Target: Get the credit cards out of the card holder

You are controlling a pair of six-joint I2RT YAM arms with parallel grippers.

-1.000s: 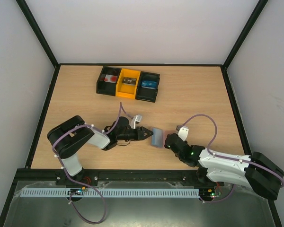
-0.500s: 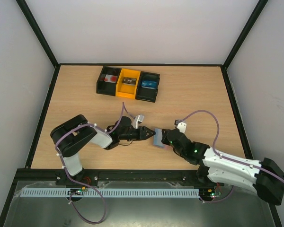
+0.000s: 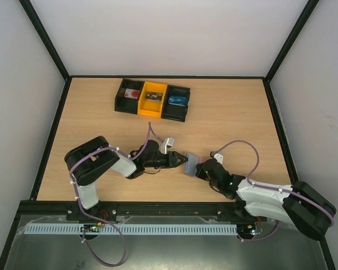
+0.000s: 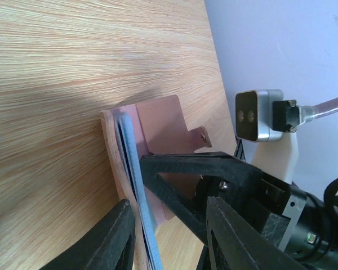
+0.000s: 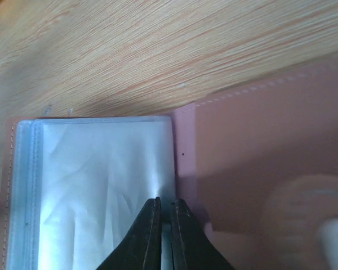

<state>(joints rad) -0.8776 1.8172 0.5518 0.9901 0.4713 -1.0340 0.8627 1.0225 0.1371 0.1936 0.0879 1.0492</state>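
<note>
Over grainy wood [image 3: 225, 112], right claw [image 5: 167, 201] pinches glossy-sleeved card holder [image 5: 242, 146]; left claw [image 4: 168, 205] stands ajar.

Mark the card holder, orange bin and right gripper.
card holder [image 5: 253, 140]: right wrist view, brown cover.
orange bin [image 3: 151, 113]: top view, near wall.
right gripper [image 5: 165, 201]: right wrist view, between its fingertips.
</note>
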